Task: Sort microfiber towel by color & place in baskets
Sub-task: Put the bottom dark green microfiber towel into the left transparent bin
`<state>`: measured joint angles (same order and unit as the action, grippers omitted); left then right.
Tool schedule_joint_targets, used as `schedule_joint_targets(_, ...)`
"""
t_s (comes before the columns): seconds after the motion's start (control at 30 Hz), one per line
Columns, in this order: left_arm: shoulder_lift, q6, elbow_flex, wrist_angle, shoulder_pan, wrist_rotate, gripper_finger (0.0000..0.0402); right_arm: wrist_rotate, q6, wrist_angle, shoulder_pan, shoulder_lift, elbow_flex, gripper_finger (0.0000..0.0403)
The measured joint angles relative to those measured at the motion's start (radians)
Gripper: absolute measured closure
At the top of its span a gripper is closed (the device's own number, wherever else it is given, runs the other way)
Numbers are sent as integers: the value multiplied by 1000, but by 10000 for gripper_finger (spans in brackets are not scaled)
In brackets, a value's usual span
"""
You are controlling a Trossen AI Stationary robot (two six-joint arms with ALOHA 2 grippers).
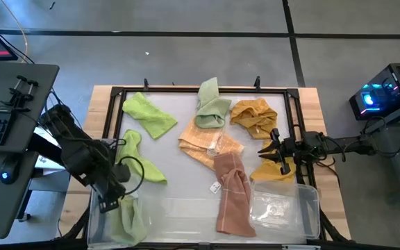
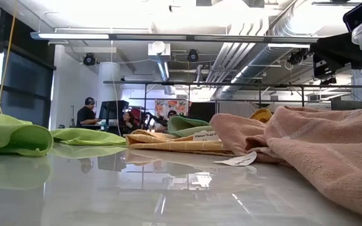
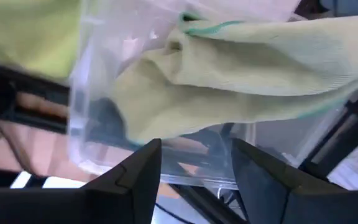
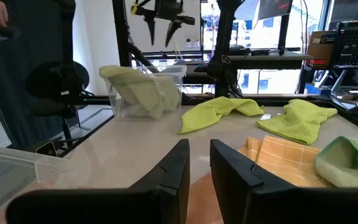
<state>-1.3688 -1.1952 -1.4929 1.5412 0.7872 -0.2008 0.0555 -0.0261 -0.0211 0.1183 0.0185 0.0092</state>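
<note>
A clear left basket [image 1: 97,223] [image 3: 98,93] [image 4: 120,102] at the near-left corner holds a lime towel [image 1: 129,221] [image 3: 247,62] draped over its rim. My left gripper [image 1: 107,203] [image 3: 194,180] hovers open just above it. My right gripper [image 1: 275,158] [image 4: 199,168] hangs at the table's right side over a mustard towel [image 1: 273,173], its fingers a narrow gap apart and holding nothing. A clear right basket [image 1: 310,201] is empty. A pink towel [image 1: 231,194] [image 2: 319,144] lies crumpled beside it.
Loose on the white surface lie two lime towels [image 1: 148,114] [image 1: 143,165], a sage towel [image 1: 212,107], a second mustard towel [image 1: 254,114] and a pale orange checked towel [image 1: 210,147]. A black frame [image 1: 186,89] edges the surface. People sit in the room far behind.
</note>
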Motion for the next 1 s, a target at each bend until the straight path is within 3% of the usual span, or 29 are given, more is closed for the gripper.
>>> schedule_joint_targets(0.2, -62, 279, 23, -332, 16, 0, 260, 0, 0, 0, 0, 0, 0, 344)
schedule_joint_targets(0.37, -150, 390, 51, -537, 15, 3, 286, 0, 0, 0, 0, 0, 0, 344)
schedule_joint_targets(0.63, -263, 409, 53, -542, 16, -3, 319, 0, 0, 0, 0, 0, 0, 344)
schedule_joint_targets(1.0, -238, 321, 52, -459, 29, -58, 360, 0, 0, 0, 0, 0, 0, 344)
